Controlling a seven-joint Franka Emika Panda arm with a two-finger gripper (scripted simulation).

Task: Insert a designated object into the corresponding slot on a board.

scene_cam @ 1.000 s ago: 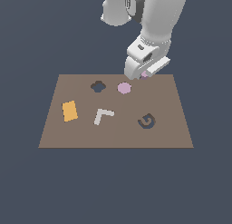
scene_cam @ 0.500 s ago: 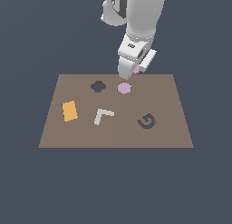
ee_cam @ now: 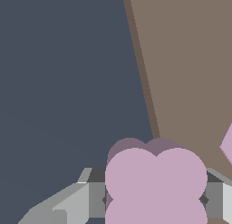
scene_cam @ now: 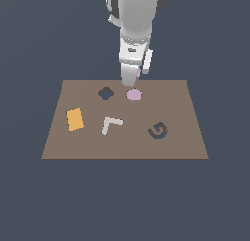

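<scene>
Pink-purple clover block (ee_cam: 155, 184) sits clamped between the hand (ee_cam: 156, 200) fingers, held above the board's (scene_cam: 185, 103) far edge, near the round pink disc (scene_cam: 134, 94). In the exterior view only a sliver of the block shows behind the hand, so its height is hard to judge. The clover slot (scene_cam: 105, 92) lies to the exterior view's left of the disc, still empty. Risks: lobes out of line with the slot so the block jams on the rim, or descent clipping the disc beside it.
</scene>
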